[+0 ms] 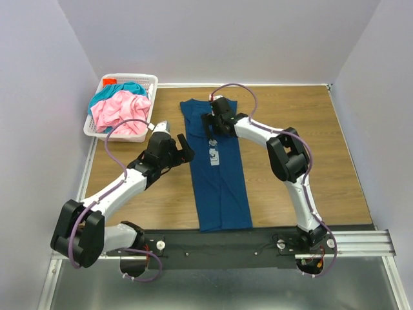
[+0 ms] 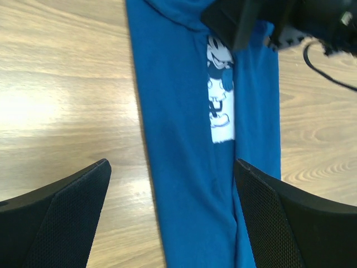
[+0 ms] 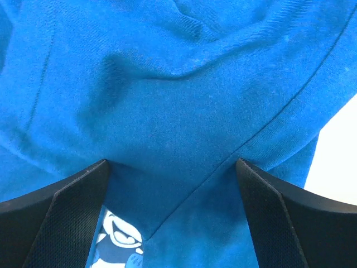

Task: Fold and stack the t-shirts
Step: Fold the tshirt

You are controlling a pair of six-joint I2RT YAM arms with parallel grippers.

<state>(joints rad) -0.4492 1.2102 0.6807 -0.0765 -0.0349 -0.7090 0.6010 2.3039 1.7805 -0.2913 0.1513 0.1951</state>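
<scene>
The dark blue t-shirt lies in a long narrow strip down the middle of the table, both sides folded in, a sliver of its white cartoon print showing in the seam. My right gripper rests open on the strip's far, collar end, its fingers spread against blue cloth with nothing gripped between them. My left gripper stands open just left of the strip at mid-length; in its wrist view the blue t-shirt runs between its spread fingertips. The pink t-shirt and teal t-shirt lie crumpled in the basket.
The white lattice basket stands at the table's far left corner. Grey walls close in the left, back and right sides. Bare wood table stretches right of the strip, and a metal rail runs along the near edge.
</scene>
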